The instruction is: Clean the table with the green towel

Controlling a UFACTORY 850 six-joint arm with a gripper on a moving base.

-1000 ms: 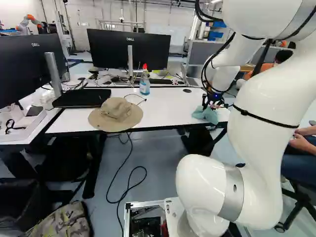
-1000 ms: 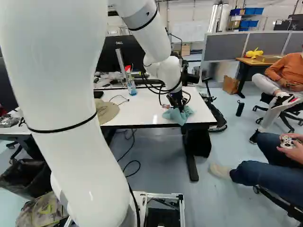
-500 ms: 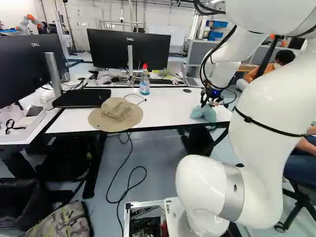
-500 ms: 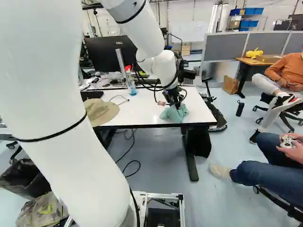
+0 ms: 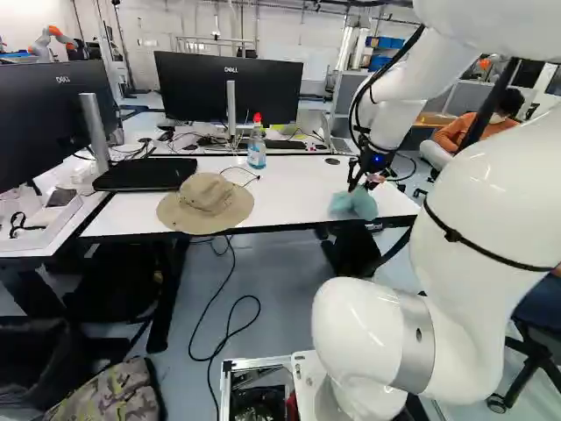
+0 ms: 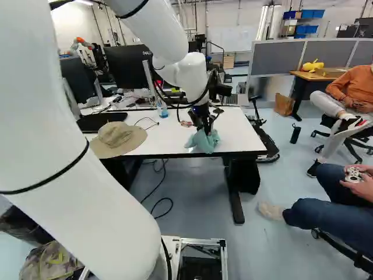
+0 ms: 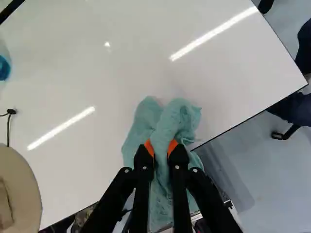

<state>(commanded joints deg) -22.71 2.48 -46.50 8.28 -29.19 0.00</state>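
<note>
My gripper (image 6: 203, 123) is over the right part of the white table (image 5: 298, 189), near its front edge. In the wrist view the gripper (image 7: 161, 148) is shut on the green towel (image 7: 177, 119), pinching a bunched fold between both orange pads. The towel's loose part spreads ahead of the fingers on the tabletop, and more of it trails back under them past the table's edge. In the left base view the towel (image 5: 354, 203) lies right of the hat.
A tan hat (image 5: 206, 203) lies at the table's front edge, with a thin cord behind it. A spray bottle (image 5: 257, 147) stands farther back, near a monitor (image 5: 230, 88) and a black laptop (image 5: 145, 174). Another robot (image 5: 54, 37) is far off at the left.
The arm has swung leftward along the table, carrying the towel with it toward the hat. The base and the other things on the table have stayed put.
</note>
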